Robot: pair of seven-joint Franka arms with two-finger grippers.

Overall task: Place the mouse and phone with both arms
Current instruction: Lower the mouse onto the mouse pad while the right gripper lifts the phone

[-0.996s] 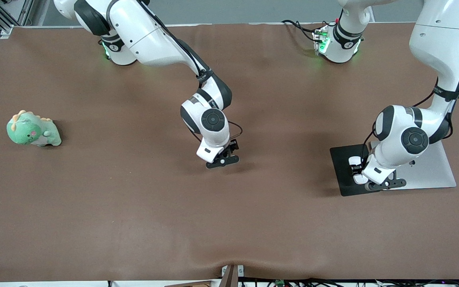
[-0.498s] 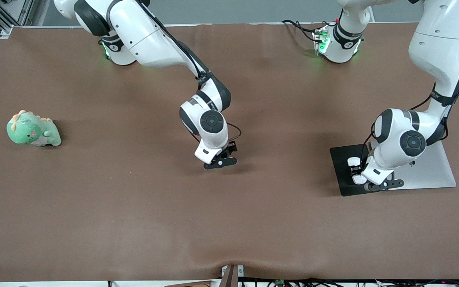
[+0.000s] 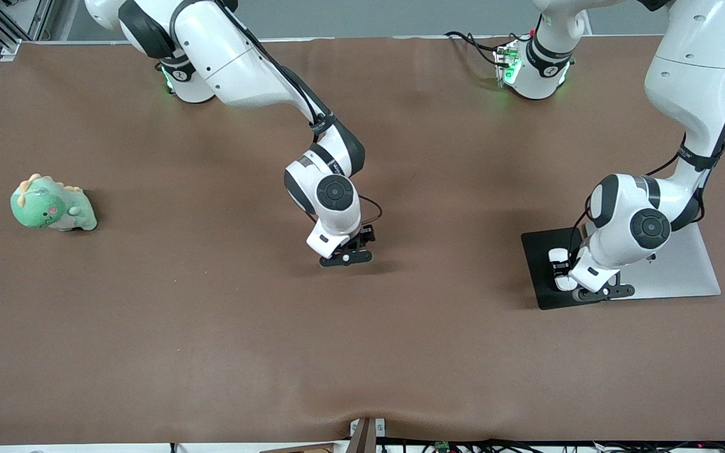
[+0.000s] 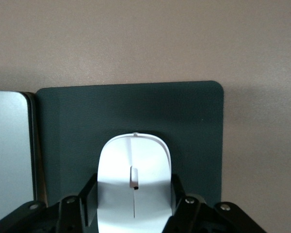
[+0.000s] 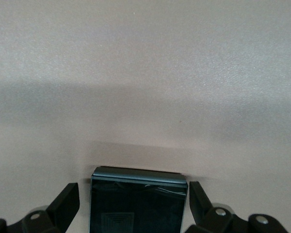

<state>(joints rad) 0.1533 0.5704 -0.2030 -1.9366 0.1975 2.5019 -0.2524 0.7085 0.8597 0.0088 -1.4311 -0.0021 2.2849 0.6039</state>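
Note:
In the left wrist view the white mouse (image 4: 134,160) sits between the fingers of my left gripper (image 4: 133,194), which is shut on its sides. It is low over the dark grey mat (image 4: 136,107). I cannot tell whether it rests on the mat. In the front view the left gripper (image 3: 562,269) and mouse (image 3: 557,255) are over the mat (image 3: 535,251). My right gripper (image 5: 133,199) is open and straddles the black glossy phone (image 5: 138,204), with a gap at one finger. In the front view the right gripper (image 3: 347,255) is low at the table's middle and hides the phone.
A silver-grey flat plate (image 3: 683,270) lies beside the mat, toward the left arm's end; its edge shows in the left wrist view (image 4: 9,155). A green plush dinosaur (image 3: 51,204) sits toward the right arm's end. The table has a brown cloth (image 3: 211,327).
Both grippers have shifted slightly toward the right arm's end of the table. The mouse moved along with the left gripper.

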